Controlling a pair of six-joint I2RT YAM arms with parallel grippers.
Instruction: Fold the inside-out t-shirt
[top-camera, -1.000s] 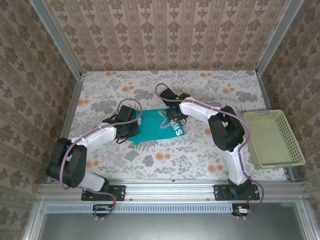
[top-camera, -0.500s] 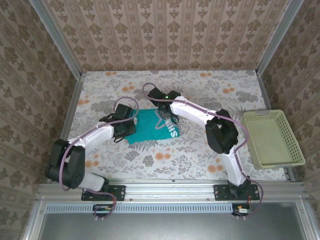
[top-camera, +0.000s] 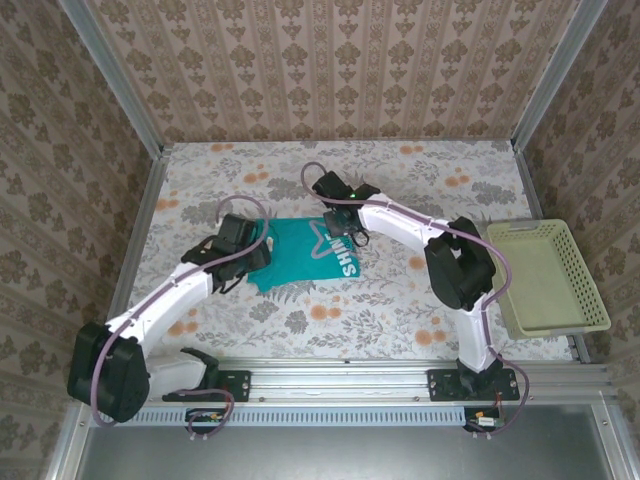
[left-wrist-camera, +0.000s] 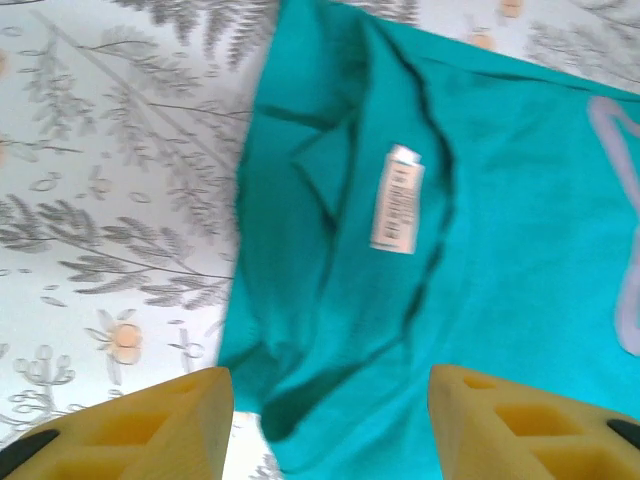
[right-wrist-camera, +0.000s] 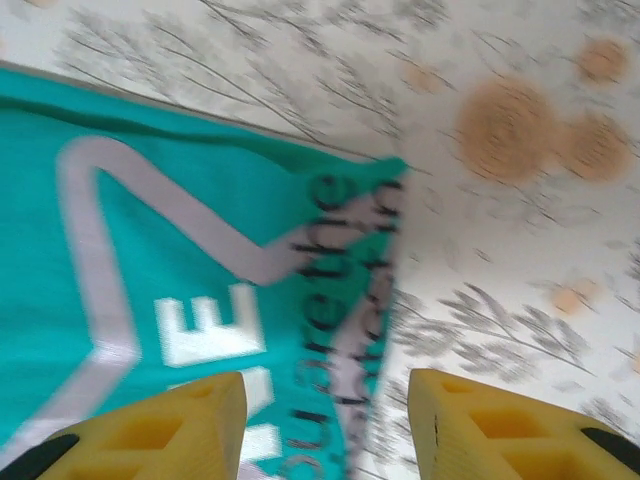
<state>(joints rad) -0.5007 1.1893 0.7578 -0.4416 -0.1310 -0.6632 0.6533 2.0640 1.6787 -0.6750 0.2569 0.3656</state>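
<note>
Plastic comes first: we see a pale yellow slotted plastic basket (top-camera: 525, 229) at the right edge of the floral table (top-camera: 420, 180), well apart from everything else. Near the table's middle, a little left of centre, lies the teal-green cloth t-shirt (top-camera: 300, 258), gathered into a compact patch. The left gripper (left-wrist-camera: 328, 385) is above its near left edge by the collar and white label (left-wrist-camera: 398, 197), jaws wide apart and holding nothing. Beyond, the right gripper (right-wrist-camera: 325, 385) hangs over the shirt's far right edge beside the white star outline (right-wrist-camera: 100, 250) and lettering, likewise spread wide and empty.
</note>
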